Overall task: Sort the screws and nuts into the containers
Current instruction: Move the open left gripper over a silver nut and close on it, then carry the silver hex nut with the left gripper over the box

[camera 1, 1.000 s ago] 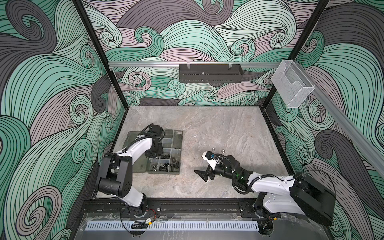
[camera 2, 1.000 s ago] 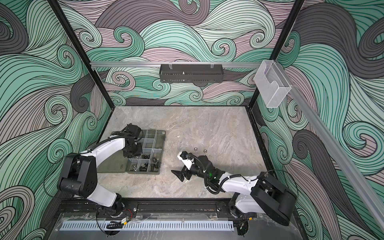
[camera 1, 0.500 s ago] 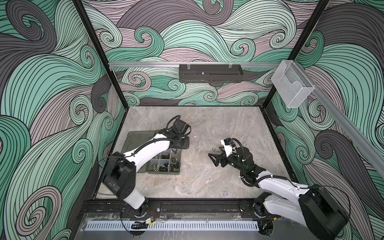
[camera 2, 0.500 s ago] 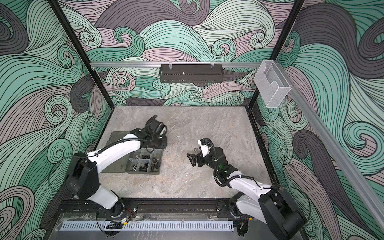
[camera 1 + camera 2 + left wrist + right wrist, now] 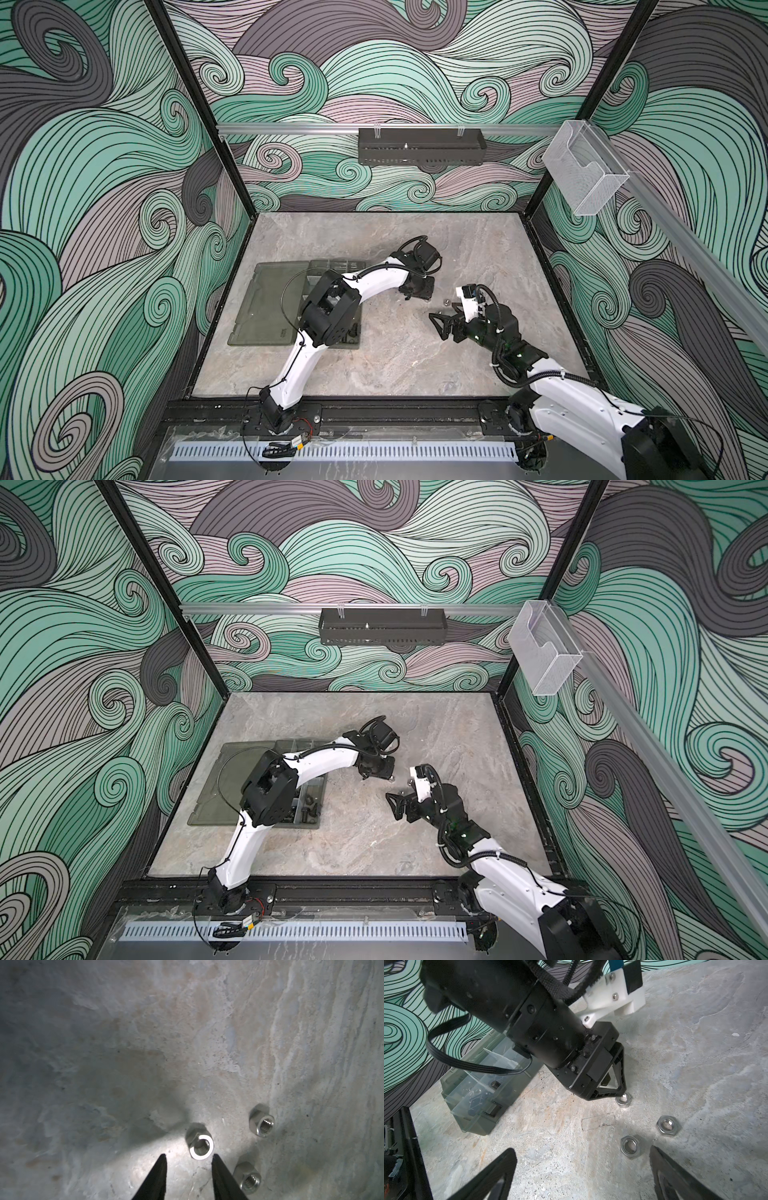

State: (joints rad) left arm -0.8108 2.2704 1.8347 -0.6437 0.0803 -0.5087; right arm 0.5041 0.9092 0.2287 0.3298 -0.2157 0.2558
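"Just beyond the tips of my left tool [image 5: 189, 1157], jaws parted and empty, a silver nut [image 5: 201, 1147] lies on the surface [image 5: 124, 1043]."

"Next?"

"Pickup, I'd judge: straddle it, pinch, then carry it to the containers [image 5: 477, 1095] well to the left. Nearby, my right tool [image 5: 581, 1151] gapes empty."

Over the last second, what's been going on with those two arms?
The left claw swung away from the organizer box, across the table, to three loose silver nuts; it now hovers open just short of one. The right claw edged nearer the nuts, open, holding nothing. The nuts and box appear to have stayed put.
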